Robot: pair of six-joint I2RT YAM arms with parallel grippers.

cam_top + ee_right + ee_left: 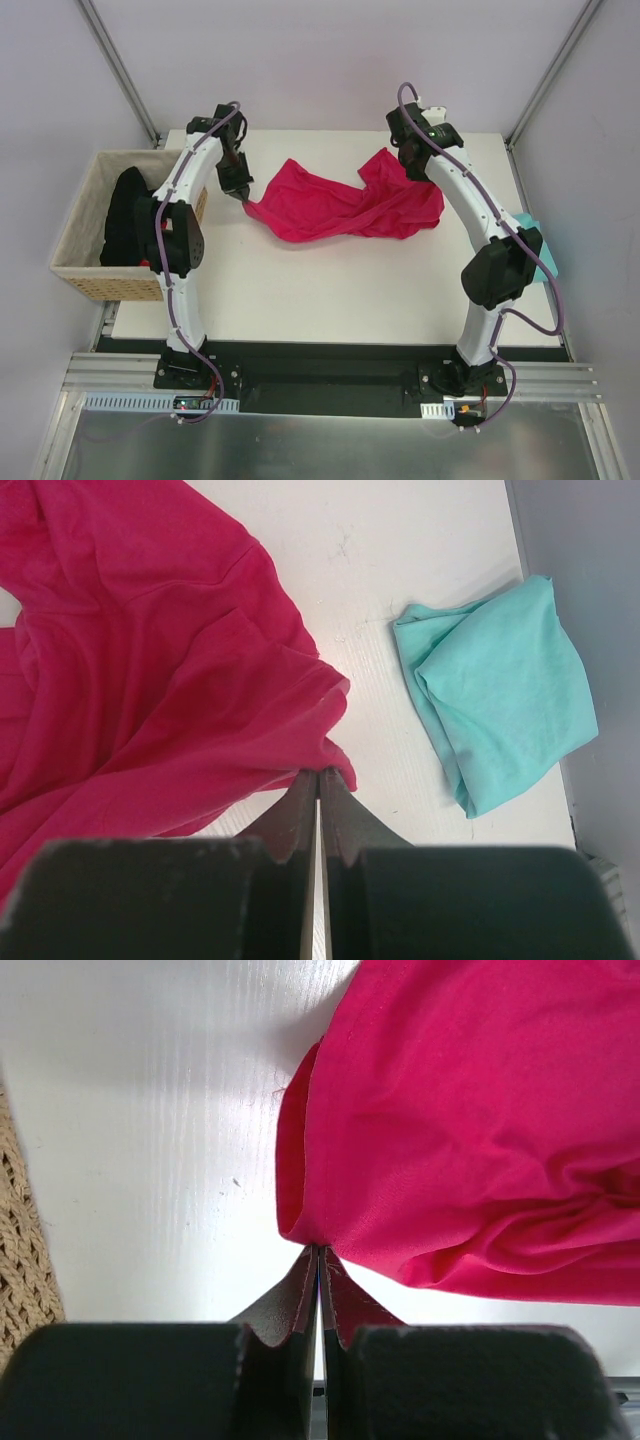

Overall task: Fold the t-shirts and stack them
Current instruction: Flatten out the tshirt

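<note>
Left claw (pixel 318 1252) clamped on pink shirt (pixel 480 1110) edge, right claw (pixel 320 774) pinching its other end, folded teal shirt (pixel 500 700) to that claw's right

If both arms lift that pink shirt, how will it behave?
Probably floppy: the pink shirt lies in loose wrinkles, so it should sag between the left gripper and right gripper. Likely light: its fabric looks thin.
</note>
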